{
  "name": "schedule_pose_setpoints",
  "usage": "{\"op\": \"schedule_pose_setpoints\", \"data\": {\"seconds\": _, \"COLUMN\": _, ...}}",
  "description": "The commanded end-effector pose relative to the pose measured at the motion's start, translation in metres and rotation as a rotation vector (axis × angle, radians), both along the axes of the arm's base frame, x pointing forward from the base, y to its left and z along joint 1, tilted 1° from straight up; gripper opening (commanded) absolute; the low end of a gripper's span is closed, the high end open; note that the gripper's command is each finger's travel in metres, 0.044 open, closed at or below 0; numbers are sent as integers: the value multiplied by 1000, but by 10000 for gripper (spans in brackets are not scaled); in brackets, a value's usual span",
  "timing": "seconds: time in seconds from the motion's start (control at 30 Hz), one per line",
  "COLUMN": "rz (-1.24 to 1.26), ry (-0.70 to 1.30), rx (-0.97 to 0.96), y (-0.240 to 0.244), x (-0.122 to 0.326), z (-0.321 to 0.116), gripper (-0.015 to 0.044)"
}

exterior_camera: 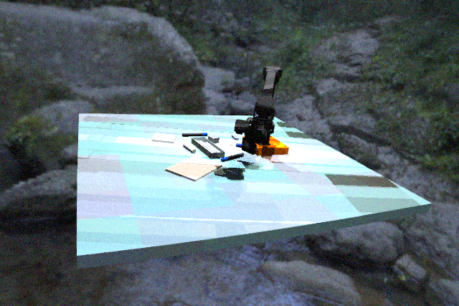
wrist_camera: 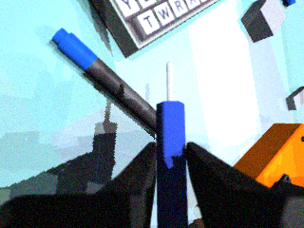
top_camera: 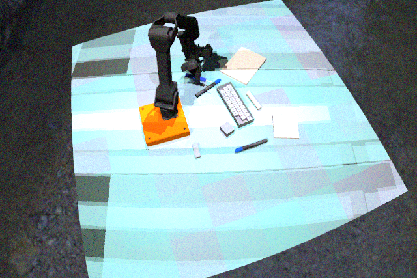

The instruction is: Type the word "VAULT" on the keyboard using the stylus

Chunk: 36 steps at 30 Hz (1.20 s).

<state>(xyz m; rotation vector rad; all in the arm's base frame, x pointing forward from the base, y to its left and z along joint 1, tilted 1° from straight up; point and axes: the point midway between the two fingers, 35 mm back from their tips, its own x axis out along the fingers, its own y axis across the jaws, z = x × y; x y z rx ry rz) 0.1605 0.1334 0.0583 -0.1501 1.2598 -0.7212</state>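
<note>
My gripper [top_camera: 197, 79] [wrist_camera: 170, 148] is shut on the blue stylus [top_camera: 202, 79] [exterior_camera: 239, 145] [wrist_camera: 171, 123]. In the wrist view the stylus's thin white tip [wrist_camera: 169, 81] points up the picture, toward the gap beside the keyboard's near corner. The small keyboard [top_camera: 234, 105] [exterior_camera: 207, 147] [wrist_camera: 166, 14] has a dark case and white keys. It lies apart from the stylus; letters such as T, W and R show at its near end in the wrist view. In the exterior view the fingers are hard to make out against the dark arm.
A blue-capped dark marker [top_camera: 208, 88] [exterior_camera: 232, 156] [wrist_camera: 121, 87] lies between stylus and keyboard. A grey block [top_camera: 227, 129] [wrist_camera: 263, 20], white bar [top_camera: 253, 99] and second marker [top_camera: 251, 145] surround the keyboard. Beige sheet [top_camera: 246, 64], white pad [top_camera: 285, 127] and orange base [top_camera: 168, 135] [wrist_camera: 280, 152] are farther out.
</note>
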Motion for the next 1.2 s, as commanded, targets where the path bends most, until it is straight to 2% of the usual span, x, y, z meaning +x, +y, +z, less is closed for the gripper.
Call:
{"op": "schedule_pose_setpoints", "data": {"seconds": 0.0, "rz": 113, "ry": 65, "rx": -38, "y": -6, "x": 12, "z": 3, "gripper": 0}}
{"op": "schedule_pose_setpoints", "data": {"seconds": 1.17, "rz": 860, "ry": 698, "rx": -352, "y": -68, "x": 78, "z": 23, "gripper": 0}}
